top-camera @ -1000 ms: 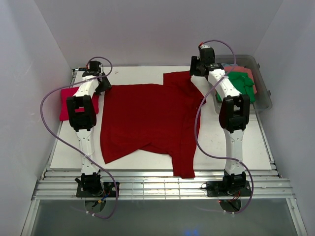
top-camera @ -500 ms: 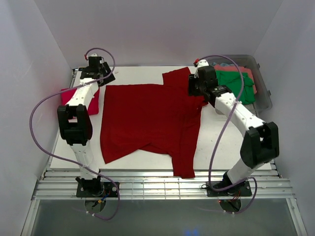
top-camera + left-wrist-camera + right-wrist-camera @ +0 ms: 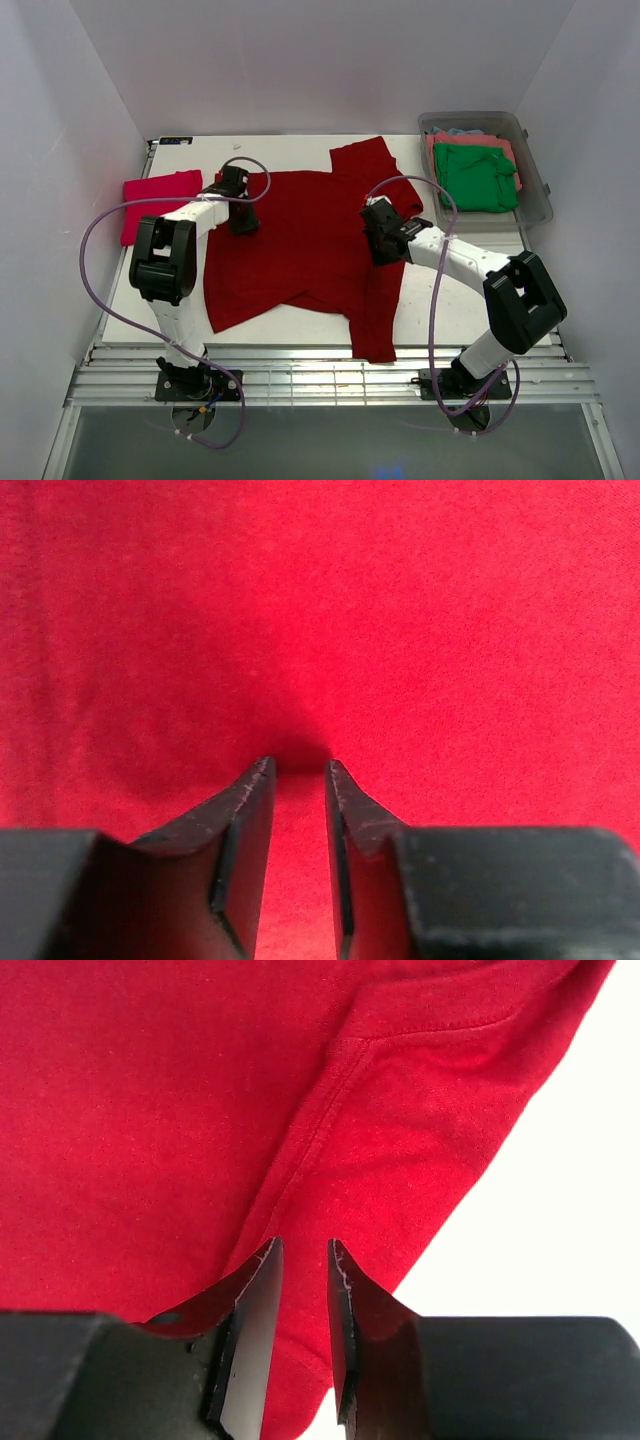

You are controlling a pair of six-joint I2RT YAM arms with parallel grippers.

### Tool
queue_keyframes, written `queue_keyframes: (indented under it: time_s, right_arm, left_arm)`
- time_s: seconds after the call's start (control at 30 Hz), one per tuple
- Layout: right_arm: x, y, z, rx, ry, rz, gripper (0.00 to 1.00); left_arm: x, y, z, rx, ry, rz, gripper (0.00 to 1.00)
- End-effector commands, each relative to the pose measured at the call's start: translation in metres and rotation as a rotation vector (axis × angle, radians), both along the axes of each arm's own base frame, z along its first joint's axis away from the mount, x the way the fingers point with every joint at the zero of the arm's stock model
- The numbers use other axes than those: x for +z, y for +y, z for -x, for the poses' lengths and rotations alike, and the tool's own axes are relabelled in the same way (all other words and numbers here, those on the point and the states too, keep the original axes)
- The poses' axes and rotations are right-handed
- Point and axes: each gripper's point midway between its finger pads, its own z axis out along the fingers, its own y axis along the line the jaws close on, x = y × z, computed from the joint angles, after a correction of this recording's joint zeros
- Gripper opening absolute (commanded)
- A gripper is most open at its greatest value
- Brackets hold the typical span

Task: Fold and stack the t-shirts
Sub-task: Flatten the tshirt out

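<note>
A dark red t-shirt (image 3: 300, 240) lies spread flat on the white table (image 3: 388, 306), one sleeve at the far side and the other stretched toward the near edge. My left gripper (image 3: 243, 222) points down onto the shirt's left part; in the left wrist view the gripper (image 3: 298, 765) has a narrow gap, its tips on flat cloth (image 3: 400, 610). My right gripper (image 3: 383, 250) is over the shirt's right edge; the right wrist view shows it (image 3: 303, 1245) narrowly open above a seam (image 3: 320, 1130), with nothing pinched.
A folded pinkish-red shirt (image 3: 160, 195) lies at the table's far left. A clear grey tub (image 3: 535, 200) at the far right holds a green shirt (image 3: 475, 175) over a coral one (image 3: 436, 143). White walls enclose the table.
Both arms swung in from the far edge of the table and came down onto the dark red shirt. Both pairs of jaws have narrowed.
</note>
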Motion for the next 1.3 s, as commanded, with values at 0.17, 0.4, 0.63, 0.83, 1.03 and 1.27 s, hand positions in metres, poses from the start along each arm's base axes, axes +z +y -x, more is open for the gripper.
queue_keyframes:
  time_s: [0.17,0.4,0.63,0.83,1.03,1.27]
  right_arm:
    - [-0.011,0.002,0.005,-0.059,0.001,0.016,0.33]
    - [-0.021,0.013,0.011,-0.046,0.020,-0.012,0.38]
    - [-0.024,0.022,0.012,-0.046,0.029,-0.037,0.40]
    - [-0.037,0.023,0.016,-0.038,0.057,-0.017,0.39]
    - [-0.042,0.016,0.021,-0.042,0.066,0.012,0.20]
    - [-0.014,0.002,0.027,-0.059,0.029,0.036,0.12]
  left_arm:
    - [0.030,0.001,0.011,0.011,-0.072,0.032,0.38]
    - [0.022,0.002,0.025,0.015,-0.045,0.036,0.34]
    - [0.024,0.005,0.031,0.018,-0.052,0.032,0.31]
    - [0.023,0.005,0.036,0.017,-0.044,0.032,0.30]
    - [0.024,0.008,0.038,0.020,-0.049,0.023,0.29]
    - [0.023,0.007,0.039,0.019,-0.045,0.026,0.26]
